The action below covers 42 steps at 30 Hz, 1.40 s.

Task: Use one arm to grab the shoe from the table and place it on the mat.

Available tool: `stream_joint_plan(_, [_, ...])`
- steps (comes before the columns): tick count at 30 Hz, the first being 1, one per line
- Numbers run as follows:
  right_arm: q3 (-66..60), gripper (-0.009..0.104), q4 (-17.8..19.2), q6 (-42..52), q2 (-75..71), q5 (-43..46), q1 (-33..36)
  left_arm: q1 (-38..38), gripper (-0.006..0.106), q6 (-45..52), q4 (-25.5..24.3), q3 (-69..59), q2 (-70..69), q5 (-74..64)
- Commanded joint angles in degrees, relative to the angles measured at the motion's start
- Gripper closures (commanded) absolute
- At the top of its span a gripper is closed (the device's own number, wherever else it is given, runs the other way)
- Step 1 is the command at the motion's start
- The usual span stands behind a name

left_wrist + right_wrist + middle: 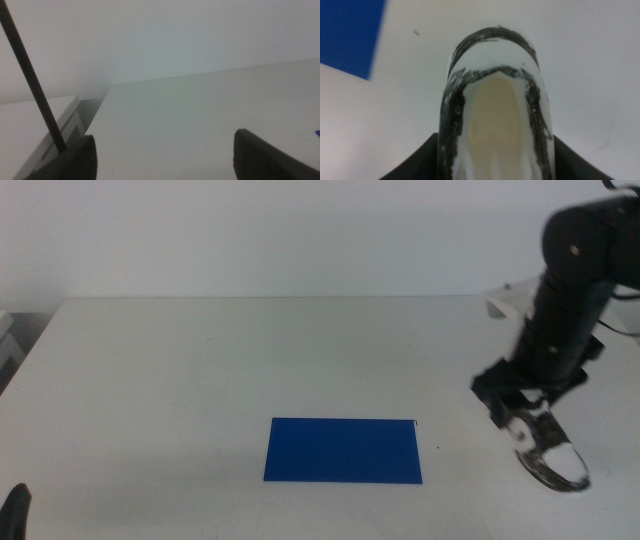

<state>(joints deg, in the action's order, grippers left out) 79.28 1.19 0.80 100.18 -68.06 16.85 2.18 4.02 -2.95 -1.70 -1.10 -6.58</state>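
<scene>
My right gripper (522,408) on the black arm (575,270) is shut on the shoe (550,455), a white sneaker with black-grey patches. It holds the shoe by the heel end, toe pointing to the front right, on or just above the white table (200,370). In the right wrist view the jaws of this gripper (496,146) hug both sides of the shoe (495,95), and its cream inside shows. The blue mat (343,450) lies flat to the left of the shoe, a short gap apart, and shows as a corner (347,35). My left gripper (164,150) is open and empty at the front left corner (15,515).
A white part fixed to my right arm shows behind the gripper. A white unit (35,125) stands beside the table's left edge, with a thin black cable (30,75) in front of it.
</scene>
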Motion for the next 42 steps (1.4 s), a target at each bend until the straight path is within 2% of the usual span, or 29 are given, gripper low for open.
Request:
stream_joint_plan(1, [4.2, 0.099, 1.7, -3.4, -2.0, -2.3, 2.1, -0.2, 0.007, -0.3, 0.5, -0.3, -0.4, 4.6])
stream_joint_plan(5, [10.9, 0.099, 3.0, -9.4, 0.8, -5.9, 6.2, -0.2, 0.007, -0.3, 0.5, -0.3, -0.4, 4.6])
stream_joint_plan(9, [18.0, 0.099, 2.7, -13.7, 4.9, -5.8, 11.2, -0.2, 0.007, -0.3, 0.5, -0.3, -0.4, 4.6])
stream_joint_plan(19, [32.9, 0.099, -1.2, -18.1, 17.2, -5.8, 19.9, -0.2, 0.007, -0.3, 0.5, -0.3, -0.4, 4.6])
stream_joint_plan(24, [33.7, 0.099, -1.5, -18.5, 18.4, -5.8, 20.8, -0.2, 0.007, -0.3, 0.5, -0.3, -0.4, 4.6])
stream_joint_plan(42, [33.7, 0.099, 2.7, -20.4, 18.3, -5.7, 20.8, -0.2, 0.007, -0.3, 0.5, -0.3, -0.4, 4.6])
